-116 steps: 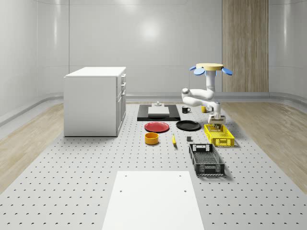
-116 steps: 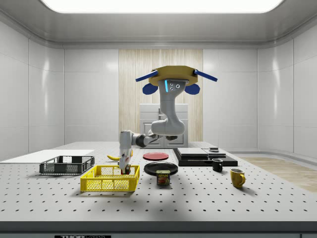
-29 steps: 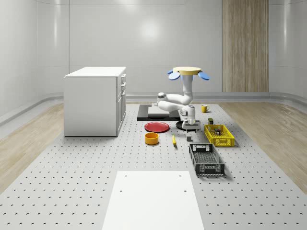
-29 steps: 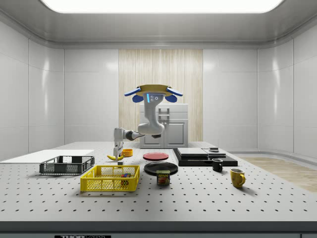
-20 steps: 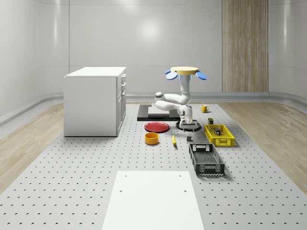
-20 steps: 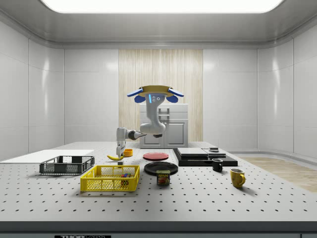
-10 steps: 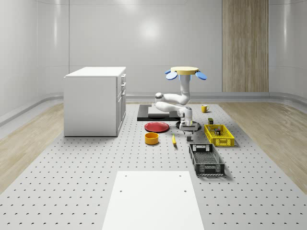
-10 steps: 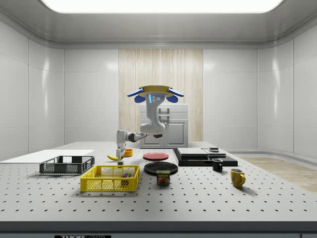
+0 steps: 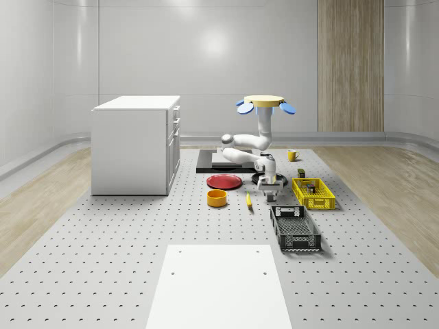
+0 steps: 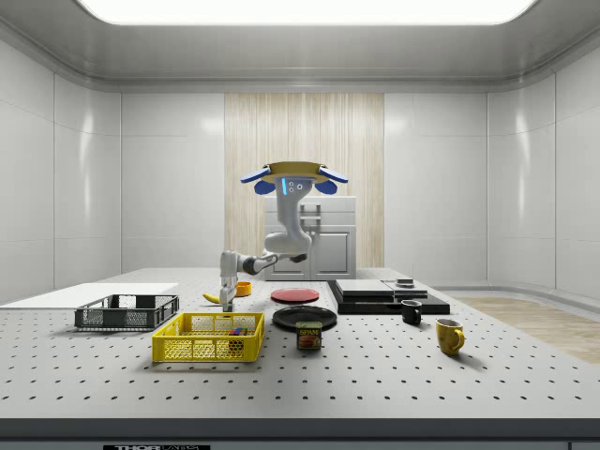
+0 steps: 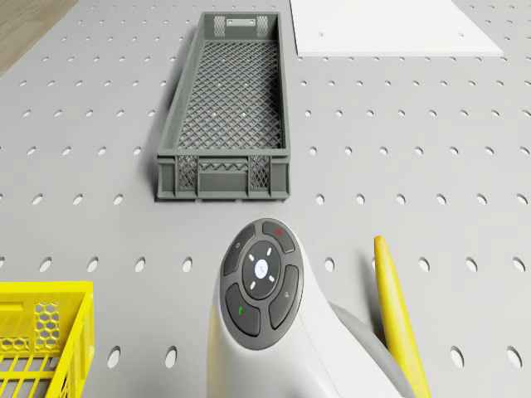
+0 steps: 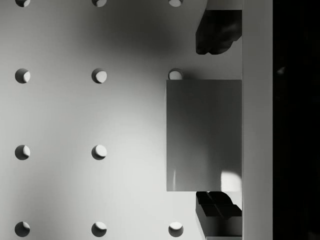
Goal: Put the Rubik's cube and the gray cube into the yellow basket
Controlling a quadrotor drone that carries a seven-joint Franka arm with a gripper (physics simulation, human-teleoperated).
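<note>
The gray cube (image 12: 204, 135) lies on the perforated table, small in the whole-scene view (image 9: 270, 199), between the banana and the yellow basket (image 9: 313, 194). My gripper (image 12: 216, 120) hangs straight above it, open, one dark fingertip (image 12: 217, 32) past each of two opposite sides of the cube. From the side, the gripper (image 10: 226, 298) is low over the table, behind the yellow basket (image 10: 208, 338). The Rubik's cube (image 9: 311, 186) (image 10: 239, 333) rests inside the basket. The drone (image 9: 264, 103) hovers above the black plate, its arm reaching forward and down.
A black crate (image 9: 295, 228) (image 11: 228, 108) stands just in front of the gripper. A banana (image 9: 248, 200) (image 11: 398, 315), orange bowl (image 9: 217, 198), red plate (image 9: 224, 181) and black plate (image 9: 269, 179) lie close by. A white cabinet (image 9: 136, 144) stands at the whole-scene view's left.
The drone and arm have left the yellow basket for the whole-scene view's left, and the Rubik's cube stayed in the basket. Over the last second the gripper has come down over the gray cube.
</note>
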